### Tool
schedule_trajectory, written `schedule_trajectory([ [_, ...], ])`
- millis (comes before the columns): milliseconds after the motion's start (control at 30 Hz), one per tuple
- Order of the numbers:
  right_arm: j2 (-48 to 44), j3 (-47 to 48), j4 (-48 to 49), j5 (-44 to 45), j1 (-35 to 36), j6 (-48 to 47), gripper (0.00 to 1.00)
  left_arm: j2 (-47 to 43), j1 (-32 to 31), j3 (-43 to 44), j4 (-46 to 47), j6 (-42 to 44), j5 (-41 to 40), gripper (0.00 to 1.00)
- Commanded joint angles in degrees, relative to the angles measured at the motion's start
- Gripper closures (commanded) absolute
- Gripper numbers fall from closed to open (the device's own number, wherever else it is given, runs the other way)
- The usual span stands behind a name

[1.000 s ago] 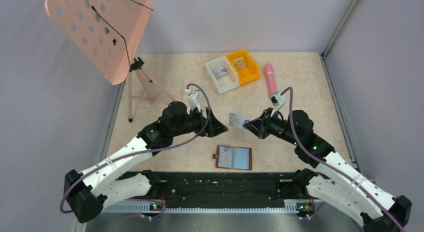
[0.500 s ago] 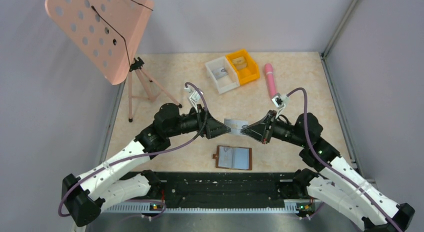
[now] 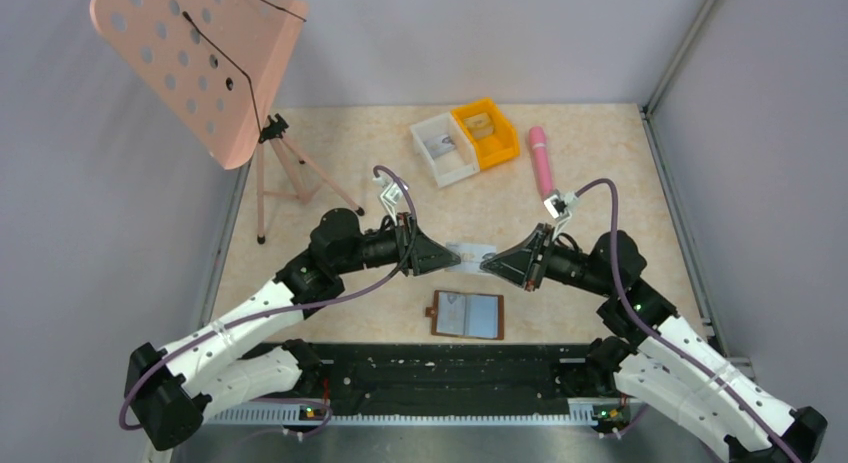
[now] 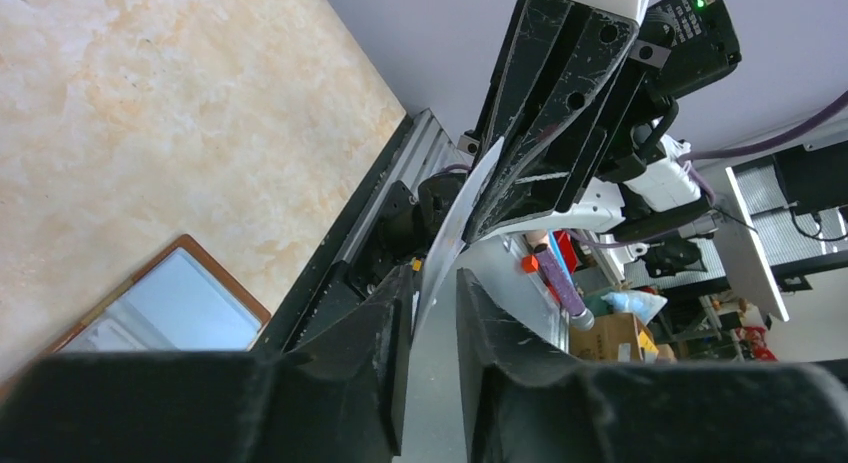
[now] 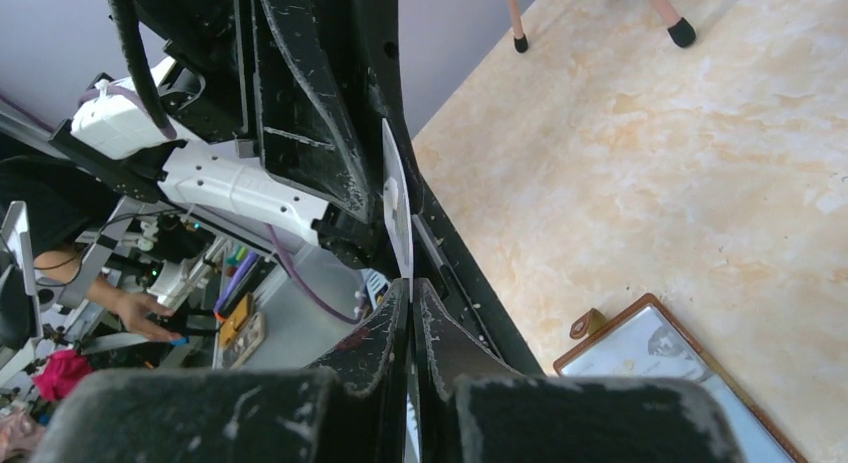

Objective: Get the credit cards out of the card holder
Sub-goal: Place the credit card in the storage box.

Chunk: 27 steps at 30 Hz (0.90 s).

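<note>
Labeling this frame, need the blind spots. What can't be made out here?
Print on the credit card: edge-on in both wrist views, too small in the top view.
Whether cards remain in the card holder: pockets too small from the top; each wrist view shows only a corner of it.
Contents of the white bin and orange bin: top view only, too small.

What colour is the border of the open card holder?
Brown; the card holder shows best in the top external view.
</note>
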Motion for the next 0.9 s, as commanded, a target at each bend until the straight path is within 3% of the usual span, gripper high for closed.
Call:
schedule_trajectory([
  [0, 0.48, -0.57, 2.5, -0.69, -0.5, -0.41, 0.98, 0.31, 0.08, -1.3, 7.76, -4.07, 2.08, 0.8],
  [67, 0.75, -1.01, 2.91, -0.7, -0.51, -0.4, 0.97, 0.51, 0.08, -1.48, 8.14, -4.6, 2.25, 0.98],
  [100, 0.81, -1.13, 3.13, -0.65, -0.51, -0.41, 0.97, 0.52, 0.08, -1.48, 8.15, -4.75, 2.17, 1.0],
  [200, 0.52, -1.04, 1.94, 1.7, -0.51, -0.64, 0.87, 0.34, 0.08, -1.78, 7.86, -5.06, 0.96, 1.0],
  [333, -0.68, 1.11, -6.28, 9.46, -0.51, -2.75, 0.57, 0.47, 0.4, -1.3, 7.02, -4.87, -0.92, 1.0],
  [600, -5.94, 2.53, -16.86, 18.61, -0.45, -9.15, 0.18, 1.4, 5.22, -1.48, 3.98, -4.96, -3.32, 1.0],
  [867, -9.42, -1.61, -24.96, 32.76, -0.51, -10.22, 0.11, 12.74, 13.01, 4.64, -0.56, -4.38, -8.76, 1.0],
])
